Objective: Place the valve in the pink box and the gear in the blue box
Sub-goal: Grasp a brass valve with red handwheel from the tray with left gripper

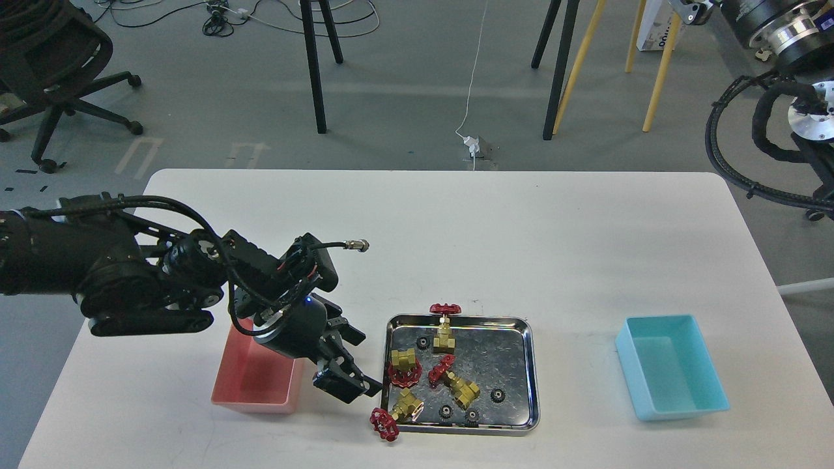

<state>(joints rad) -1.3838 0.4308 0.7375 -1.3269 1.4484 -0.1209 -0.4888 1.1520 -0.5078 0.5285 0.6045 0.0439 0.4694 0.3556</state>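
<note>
Head view, looking down on a white table (456, 221). One black two-finger gripper, the left (352, 378), hangs between a salmon-pink plastic bin (251, 384) and a shiny steel tray (531, 365). Its fingers (339, 385) are fully open and hold nothing, with the tips near the tray's left rim. Four brass valves with red handwheels sit at the tray. The nearest valve (397, 410) lies tilted, wheel overhanging the front-left corner, body pointing back-right. Small black gears (497, 394) dot the tray. A turquoise bin (671, 365) stands well apart, to the right.
</note>
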